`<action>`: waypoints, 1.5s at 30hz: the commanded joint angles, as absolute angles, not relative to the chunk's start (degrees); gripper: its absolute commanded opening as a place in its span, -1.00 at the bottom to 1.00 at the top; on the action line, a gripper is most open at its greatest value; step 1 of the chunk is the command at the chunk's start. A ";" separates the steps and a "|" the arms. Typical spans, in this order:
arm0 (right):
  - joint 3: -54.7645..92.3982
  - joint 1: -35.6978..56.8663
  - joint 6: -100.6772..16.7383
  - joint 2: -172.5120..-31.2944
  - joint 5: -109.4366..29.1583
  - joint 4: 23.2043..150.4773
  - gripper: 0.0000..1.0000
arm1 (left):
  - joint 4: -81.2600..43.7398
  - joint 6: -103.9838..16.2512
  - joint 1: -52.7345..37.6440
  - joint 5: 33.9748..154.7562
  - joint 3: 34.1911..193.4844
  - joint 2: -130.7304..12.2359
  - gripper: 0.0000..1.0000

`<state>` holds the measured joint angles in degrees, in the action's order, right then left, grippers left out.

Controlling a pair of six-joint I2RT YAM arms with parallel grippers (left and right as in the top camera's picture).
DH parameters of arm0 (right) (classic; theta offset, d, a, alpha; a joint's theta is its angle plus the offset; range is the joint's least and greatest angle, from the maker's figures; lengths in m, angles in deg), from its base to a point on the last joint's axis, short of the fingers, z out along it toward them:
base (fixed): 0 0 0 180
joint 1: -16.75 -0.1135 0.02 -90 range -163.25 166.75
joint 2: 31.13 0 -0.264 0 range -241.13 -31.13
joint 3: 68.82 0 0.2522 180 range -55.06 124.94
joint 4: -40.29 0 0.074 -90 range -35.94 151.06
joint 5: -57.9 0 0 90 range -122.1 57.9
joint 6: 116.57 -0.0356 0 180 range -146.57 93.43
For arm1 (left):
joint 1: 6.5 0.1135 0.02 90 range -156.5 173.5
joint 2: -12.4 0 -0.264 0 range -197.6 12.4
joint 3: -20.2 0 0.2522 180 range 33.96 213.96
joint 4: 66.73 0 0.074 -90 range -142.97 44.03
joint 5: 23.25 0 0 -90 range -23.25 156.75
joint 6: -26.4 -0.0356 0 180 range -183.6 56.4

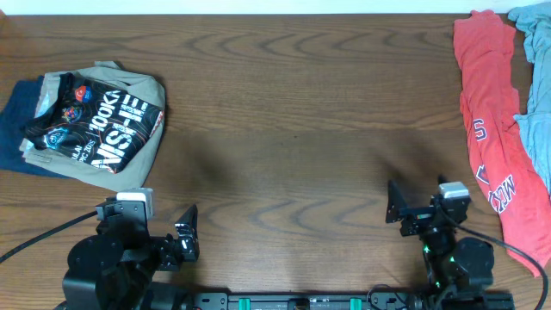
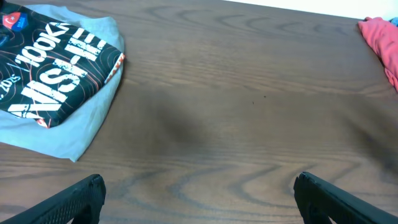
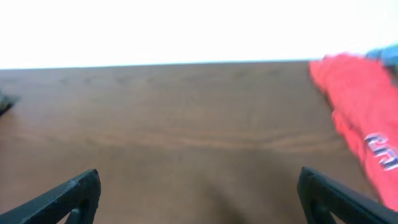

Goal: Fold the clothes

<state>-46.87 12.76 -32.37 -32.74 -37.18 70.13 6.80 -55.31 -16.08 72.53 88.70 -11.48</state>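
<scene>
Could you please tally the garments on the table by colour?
Black jersey: 1
Tan garment: 1
Navy garment: 1
Red shirt: 1
Light blue garment: 1, partly cut off at the edge
Total: 5

Dark wood-grain table (image 1: 293, 103); bright white beyond far edge.

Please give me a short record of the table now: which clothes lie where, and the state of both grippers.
folded pile: black jersey on top of a beige garment, left side of the table
not folded: red shirt, right side, beside a light blue cloth
left gripper: open, empty
right gripper: open, empty
</scene>
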 commanded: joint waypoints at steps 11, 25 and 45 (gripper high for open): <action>-54.74 14.90 -23.81 -31.40 -37.53 56.56 0.98 | 6.76 -55.85 -15.91 72.09 88.42 -11.46 0.96; -54.74 14.44 -21.99 -31.40 -37.53 57.91 0.98 | 6.76 -55.85 -15.91 72.09 88.42 -11.46 0.96; -54.74 14.44 -21.99 -31.40 -37.51 57.91 0.98 | 6.76 -55.85 -15.91 72.09 88.42 -11.46 0.96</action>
